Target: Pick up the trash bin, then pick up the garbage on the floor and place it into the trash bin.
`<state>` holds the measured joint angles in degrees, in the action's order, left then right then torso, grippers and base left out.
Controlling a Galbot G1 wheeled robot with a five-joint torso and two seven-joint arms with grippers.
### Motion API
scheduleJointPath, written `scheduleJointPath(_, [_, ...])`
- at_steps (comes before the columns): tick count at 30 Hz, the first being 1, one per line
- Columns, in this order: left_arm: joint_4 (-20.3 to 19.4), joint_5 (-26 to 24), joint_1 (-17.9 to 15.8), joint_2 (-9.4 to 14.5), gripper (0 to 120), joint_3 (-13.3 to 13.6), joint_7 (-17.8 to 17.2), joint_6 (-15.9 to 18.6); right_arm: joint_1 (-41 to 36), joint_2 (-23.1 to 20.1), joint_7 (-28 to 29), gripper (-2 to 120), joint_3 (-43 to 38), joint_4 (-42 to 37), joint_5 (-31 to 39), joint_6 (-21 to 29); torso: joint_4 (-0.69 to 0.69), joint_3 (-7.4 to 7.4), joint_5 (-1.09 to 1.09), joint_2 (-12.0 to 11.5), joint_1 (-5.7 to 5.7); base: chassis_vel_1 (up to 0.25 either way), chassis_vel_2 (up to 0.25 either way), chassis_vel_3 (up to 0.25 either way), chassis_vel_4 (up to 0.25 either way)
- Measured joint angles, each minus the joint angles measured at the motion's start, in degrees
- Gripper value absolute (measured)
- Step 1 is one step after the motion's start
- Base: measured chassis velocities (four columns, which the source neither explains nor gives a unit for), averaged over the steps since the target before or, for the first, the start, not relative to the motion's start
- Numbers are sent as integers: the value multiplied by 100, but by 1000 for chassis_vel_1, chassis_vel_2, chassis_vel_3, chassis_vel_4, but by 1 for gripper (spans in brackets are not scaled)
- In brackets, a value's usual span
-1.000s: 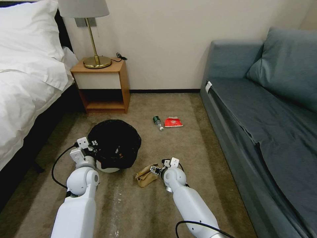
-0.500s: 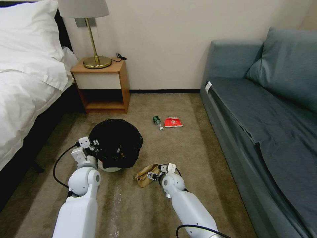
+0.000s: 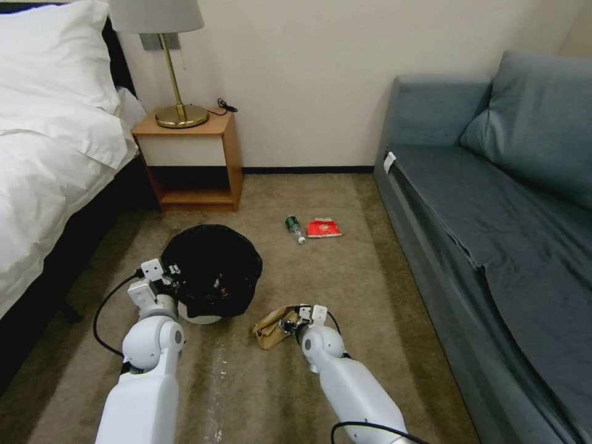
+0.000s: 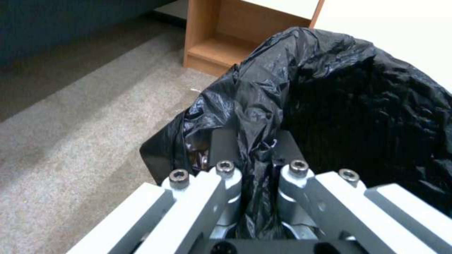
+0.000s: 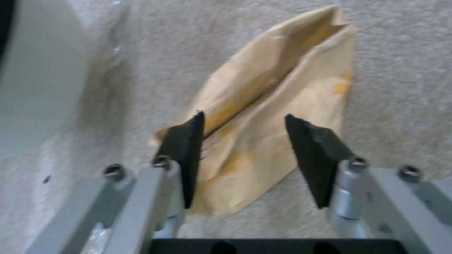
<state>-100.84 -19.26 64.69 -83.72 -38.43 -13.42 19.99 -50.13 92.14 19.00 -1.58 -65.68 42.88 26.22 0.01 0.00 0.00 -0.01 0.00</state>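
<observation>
Left hand (image 4: 254, 155) is clamped on the black liner at the rim of the trash bin (image 3: 209, 271), w/ the bin held up off the carpet near the nightstand (image 3: 191, 160). Right hand (image 5: 245, 141), pads apart, straddles the crumpled tan paper bag (image 5: 273, 106) lying just beside the bin. For a good pick, prob. lower until both pads flank the bag's folded edge, then close firmly.

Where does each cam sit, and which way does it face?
Head: high, facing forward and down at carpet; both arms show.
Left wrist: behind the left gripper, shut on the round white trash bin's crinkly black liner, facing the wooden nightstand.
Right wrist: looking down past the open right gripper at the crumpled tan paper bag.
Shared: head view also shows bin and bag.
</observation>
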Motion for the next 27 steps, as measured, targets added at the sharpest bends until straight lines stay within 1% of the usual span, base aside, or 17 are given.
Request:
scheduleJointPath(1, [0,0,0,0,5,0,0,0,0,0,0,44,0,0,0,0,0,0,0,0,0,0,0,0,0])
scheduleJointPath(2, [0,-1,3,-8,5,0,2,-2,-21,0,5,42,26,-52,9,14,0,0,0,0,0,0,0,0,0])
scheduleJointPath(4, [0,-2,4,-19,5,2,4,-3,-27,0,-17,44,30,-59,-6,9,-1,0,0,0,0,0,0,0,0])
scheduleJointPath(6, [3,-2,8,-28,5,2,5,-18,14,0,-207,55,-19,110,-178,-107,-1,0,0,0,0,0,0,0,0])
scheduleJointPath(7, [3,-2,8,-28,5,2,5,-18,14,0,-207,55,-19,110,-178,-107,-1,0,0,0,0,0,0,0,0])
scheduleJointPath(9, [23,4,13,-38,5,0,9,-25,179,0,-448,67,-133,448,-328,-265,-1,0,0,0,0,0,0,0,0])
scheduleJointPath(10, [23,4,13,-38,5,0,9,-25,179,0,-448,67,-133,448,-328,-265,-1,0,0,0,0,0,0,0,0])
scheduleJointPath(13, [21,17,17,-50,5,9,9,-30,416,0,-727,82,-284,868,-482,-520,-1,0,0,0,0,0,0,0,0])
scheduleJointPath(14, [21,17,17,-50,5,9,9,-30,416,0,-727,82,-284,868,-482,-520,-1,0,0,0,0,0,0,0,0])
scheduleJointPath(16, [7,22,17,-50,5,12,9,-29,499,0,-913,90,-346,1037,-594,-667,-1,0,0,0,0,0,0,0,0])
scheduleJointPath(18, [-2,24,18,-49,5,11,9,-29,532,0,-953,90,-376,1108,-603,-712,-1,0,0,0,0,0,0,0,0])
scheduleJointPath(20, [-18,28,25,-48,5,6,6,-29,555,0,-1015,85,-411,1236,-620,-810,-1,0,0,0,0,0,0,0,0])
scheduleJointPath(21, [-18,28,25,-48,5,6,6,-29,555,0,-1015,85,-411,1236,-620,-810,-1,0,0,0,0,0,0,0,0])
scheduleJointPath(24, [-55,31,32,-39,5,5,0,-25,525,0,-1114,70,-423,1342,-691,-904,-1,0,0,0,0,0,0,0,0])
scheduleJointPath(25, [-55,31,32,-39,5,5,0,-25,525,0,-1114,70,-423,1342,-691,-904,-1,0,0,0,0,0,0,0,0])
scheduleJointPath(26, [-59,31,28,-38,5,4,-4,-20,493,0,-1117,63,-415,1342,-705,-907,-1,0,0,0,0,0,0,0,0])
scheduleJointPath(27, [-59,31,28,-38,5,4,-4,-20,493,0,-1117,63,-415,1342,-705,-907,-1,0,0,0,0,0,0,0,0])
